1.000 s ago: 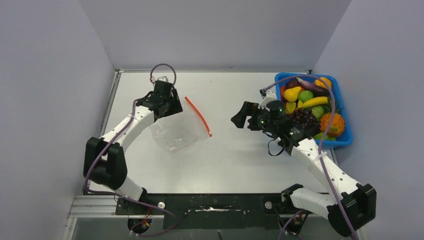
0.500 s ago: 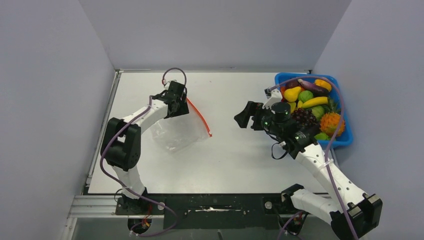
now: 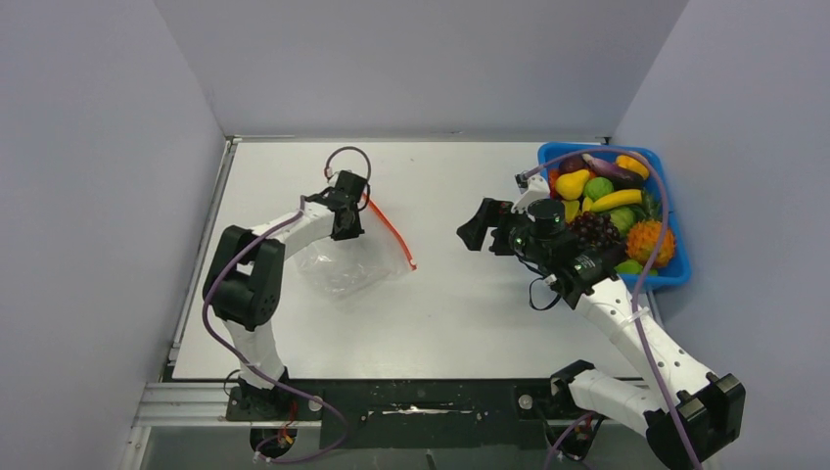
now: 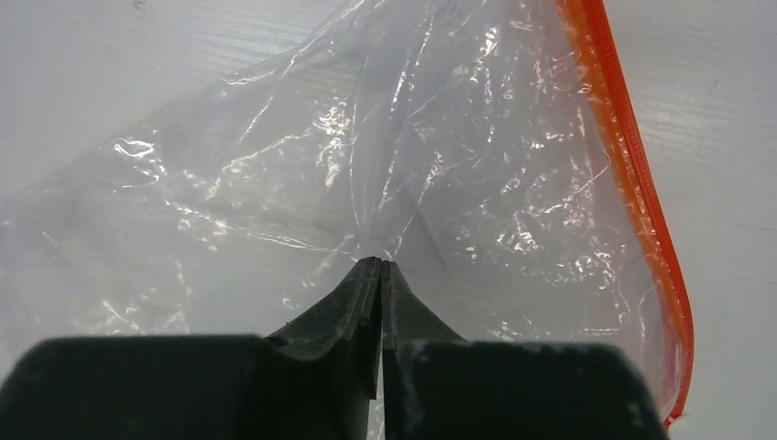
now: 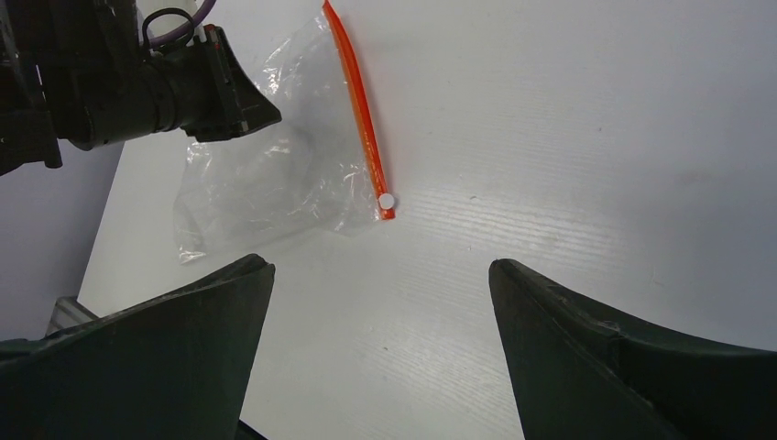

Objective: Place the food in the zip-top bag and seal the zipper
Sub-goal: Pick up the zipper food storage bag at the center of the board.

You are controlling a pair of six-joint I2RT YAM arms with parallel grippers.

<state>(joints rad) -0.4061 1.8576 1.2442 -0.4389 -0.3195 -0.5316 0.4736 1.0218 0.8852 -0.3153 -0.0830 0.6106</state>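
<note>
**Figure: My two arms, one tool closed and one spread**

My left arm bends sharply at the elbow and reaches forward. My left tool (image 4: 380, 268) points down, jaws pressed together on a fold of the zip-top bag (image 4: 229, 183). My right arm extends toward mid-table, with my right tool (image 5: 381, 264) above the table, jaws wide apart and holding nothing.

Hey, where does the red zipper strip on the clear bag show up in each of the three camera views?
Top view: the zipper slants left of the picture's centre, along the bag's right edge.
Left wrist view: the zipper runs down the right side of the picture.
Right wrist view: the zipper slants down from the top, left of centre.
Shared landmark: the clear bag beside it, pinched by the left claw.
</note>
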